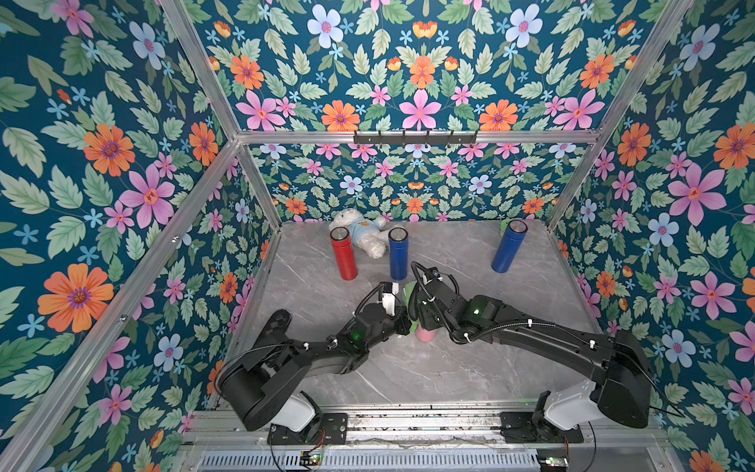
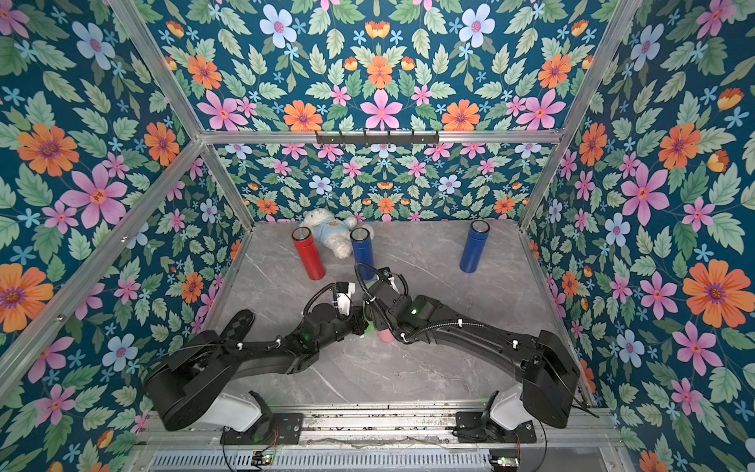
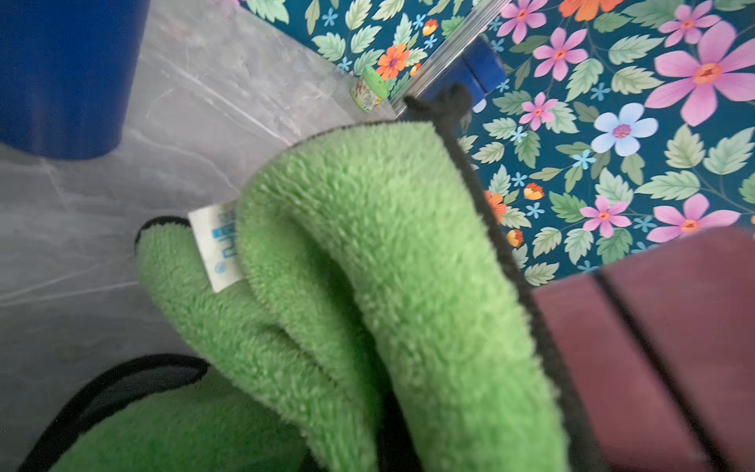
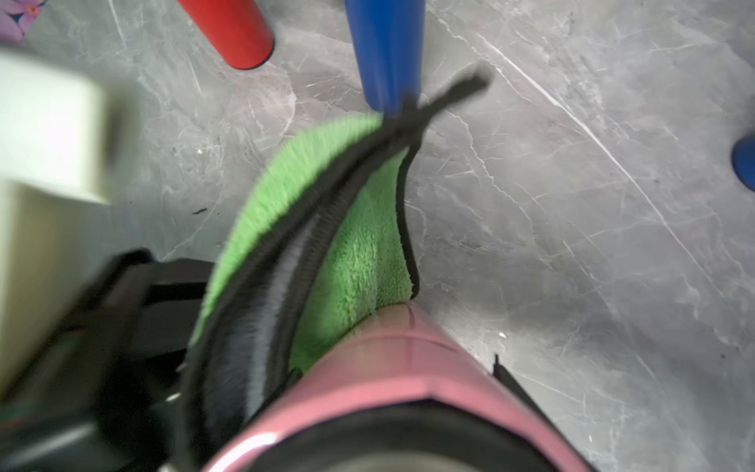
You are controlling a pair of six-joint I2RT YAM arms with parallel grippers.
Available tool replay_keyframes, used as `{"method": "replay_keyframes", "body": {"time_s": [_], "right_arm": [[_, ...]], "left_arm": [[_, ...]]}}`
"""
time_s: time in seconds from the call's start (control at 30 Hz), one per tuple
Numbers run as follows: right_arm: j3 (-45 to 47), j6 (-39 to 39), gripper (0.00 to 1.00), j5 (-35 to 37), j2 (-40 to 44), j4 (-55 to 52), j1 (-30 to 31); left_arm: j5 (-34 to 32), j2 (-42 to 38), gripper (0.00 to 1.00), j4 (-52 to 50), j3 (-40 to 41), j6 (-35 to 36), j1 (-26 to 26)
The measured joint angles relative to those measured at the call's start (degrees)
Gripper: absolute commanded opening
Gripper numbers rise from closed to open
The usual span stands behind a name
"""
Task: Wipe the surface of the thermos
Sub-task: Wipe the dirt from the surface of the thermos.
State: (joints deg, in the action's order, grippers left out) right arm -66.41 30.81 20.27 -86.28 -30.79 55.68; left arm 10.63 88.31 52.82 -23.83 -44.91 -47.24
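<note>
In both top views the two arms meet over the middle of the grey marble table (image 1: pixel 470 367). The pink thermos (image 1: pixel 425 335) is there, mostly hidden under the right arm, with only its lower end showing. Whether it rests on the table or is lifted cannot be told. The right gripper (image 1: pixel 424 323) is at its body. The left gripper (image 1: pixel 404 318) is just beside it, with the green microfibre cloth (image 1: pixel 409 291) bunched between them. Toward the far edge a red thermos (image 1: pixel 343 253) and a blue thermos (image 1: pixel 398 253) stand upright, and a white plush bear (image 1: pixel 363 233) lies between and behind them. A second blue thermos (image 1: pixel 508 247) stands near the far right corner.

In the left wrist view the cloth (image 3: pixel 388 265) fills the middle, folded over itself, black-hemmed, with a white care label (image 3: pixel 216 245) showing. The left gripper's fingers are buried in the fabric, pressed together and pinching the cloth. The hem lies against the pink thermos (image 3: pixel 653 347), which looks dark here. A small green-lidded jar (image 3: pixel 369 90) sits by the far right corner.

In the right wrist view the pink thermos (image 4: pixel 388 367) runs out from the right gripper, which clamps its body. One black fingertip (image 4: pixel 506 378) touches its side. The cloth (image 4: pixel 355 261) is pressed against the thermos's far end.
</note>
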Motion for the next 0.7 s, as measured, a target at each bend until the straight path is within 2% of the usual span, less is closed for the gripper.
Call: {"method": "replay_keyframes", "body": {"time_s": [0.2, 0.33, 0.47, 0.7], "right_arm": [[-0.1, 2.2, 0.0, 2.5, -0.1, -0.7, 0.6], [-0.8, 3.4, 0.0, 3.2, -0.5, -1.6, 0.6], [-2.3, 4.8, 0.0, 3.8, -1.5, -3.7, 0.6], [-6.2, 6.7, 0.0, 3.7, -4.0, -7.2, 0.3]], "left_arm": [[-2.1, 13.2, 0.0, 10.6, 1.8, -3.2, -1.2], [-2.1, 15.2, 0.0, 13.4, 2.8, -4.4, -1.9], [-2.8, 8.7, 0.0, 6.7, 3.7, -1.5, -4.2], [-9.9, -6.5, 0.0, -12.3, 1.6, 12.2, -9.4]]}}
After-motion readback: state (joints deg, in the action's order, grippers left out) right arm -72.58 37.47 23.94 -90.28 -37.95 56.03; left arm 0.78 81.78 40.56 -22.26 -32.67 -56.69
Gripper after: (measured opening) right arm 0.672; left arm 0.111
